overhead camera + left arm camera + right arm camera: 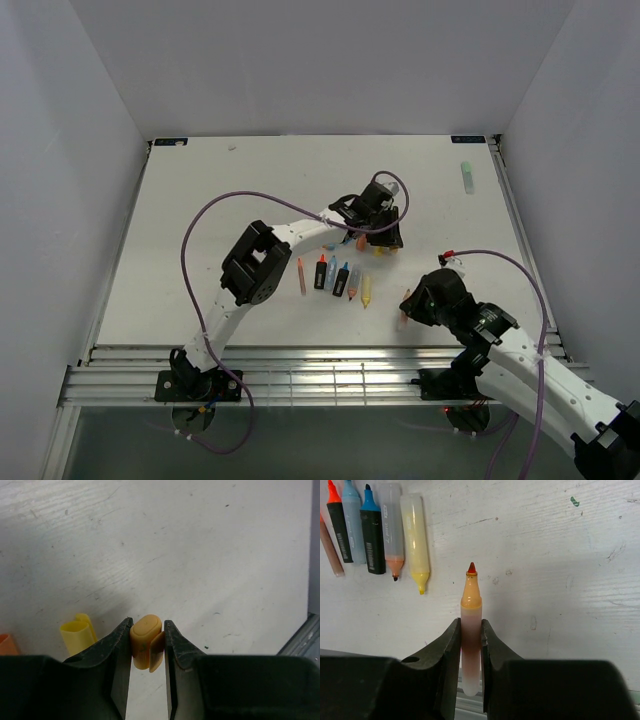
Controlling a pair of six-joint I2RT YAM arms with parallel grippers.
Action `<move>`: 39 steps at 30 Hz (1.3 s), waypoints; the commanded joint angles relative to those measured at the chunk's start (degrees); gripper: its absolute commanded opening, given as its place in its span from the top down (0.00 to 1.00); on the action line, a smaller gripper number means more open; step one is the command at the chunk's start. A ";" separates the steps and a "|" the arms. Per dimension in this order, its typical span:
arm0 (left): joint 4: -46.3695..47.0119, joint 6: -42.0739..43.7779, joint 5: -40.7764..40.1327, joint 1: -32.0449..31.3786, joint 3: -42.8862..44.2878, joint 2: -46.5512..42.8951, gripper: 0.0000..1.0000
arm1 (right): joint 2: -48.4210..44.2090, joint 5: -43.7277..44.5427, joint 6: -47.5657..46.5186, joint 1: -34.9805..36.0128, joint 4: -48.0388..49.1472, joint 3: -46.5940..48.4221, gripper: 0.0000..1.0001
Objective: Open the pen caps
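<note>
White tabletop [220,200], row of uncapped pens [343,278]: your left gripper [147,627] clamps the stubby orange plastic cap [145,639], your right gripper [470,625] clamps its bared pastel-orange pen [471,597]. Distant green pen [466,177] possibly remains.

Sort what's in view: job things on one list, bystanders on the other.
Job: orange cap in the left gripper; yellow cap lying loose; uncapped orange pen in the right gripper; row of uncapped pens.
Lying about: pale green item off alone, too small to identify; purple cables.
</note>
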 commanded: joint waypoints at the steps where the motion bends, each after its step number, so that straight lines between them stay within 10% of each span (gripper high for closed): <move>1: -4.80 1.65 -4.72 -0.60 5.06 1.60 1.00 | -1.82 0.21 1.31 -0.14 0.03 -0.18 0.92; 30: -18.51 4.02 -19.22 -0.95 5.69 3.46 1.00 | 12.41 -1.72 -1.15 -0.14 12.85 1.93 0.92; 39: -19.13 4.55 -20.10 0.10 4.81 2.58 0.75 | 18.30 -1.02 -3.17 -1.01 16.37 3.86 0.92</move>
